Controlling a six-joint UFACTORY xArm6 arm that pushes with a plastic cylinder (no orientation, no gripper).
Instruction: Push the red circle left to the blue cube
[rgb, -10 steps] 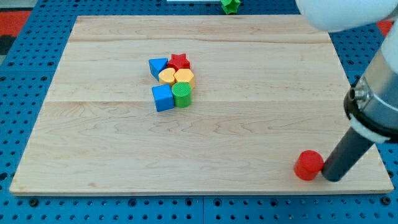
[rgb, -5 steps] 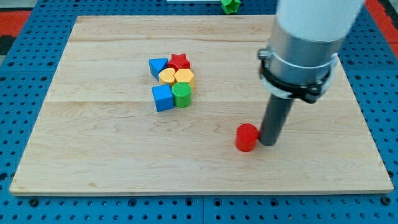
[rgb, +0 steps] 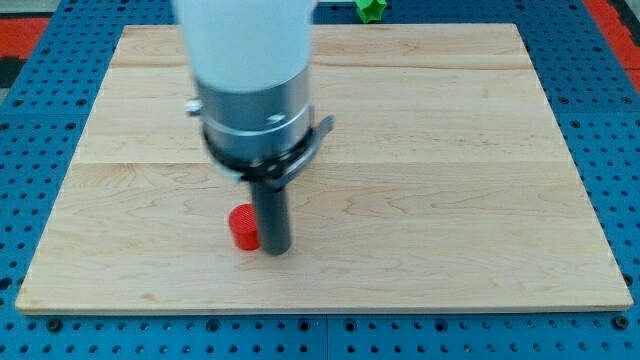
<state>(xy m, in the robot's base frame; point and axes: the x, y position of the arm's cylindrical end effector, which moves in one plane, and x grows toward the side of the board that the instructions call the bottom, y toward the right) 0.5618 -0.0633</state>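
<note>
The red circle (rgb: 241, 226) lies on the wooden board (rgb: 450, 200), left of centre and near the view's bottom. My tip (rgb: 276, 249) touches its right side, slightly below it. The arm's body hides the blue cube and the rest of the block cluster above the red circle; none of those blocks shows.
A green block (rgb: 371, 8) lies off the board at the view's top. The board sits on a blue perforated table (rgb: 30, 120).
My tip has pushed the red circle from the board's lower right far to the left. The arm now covers the block cluster that showed before.
</note>
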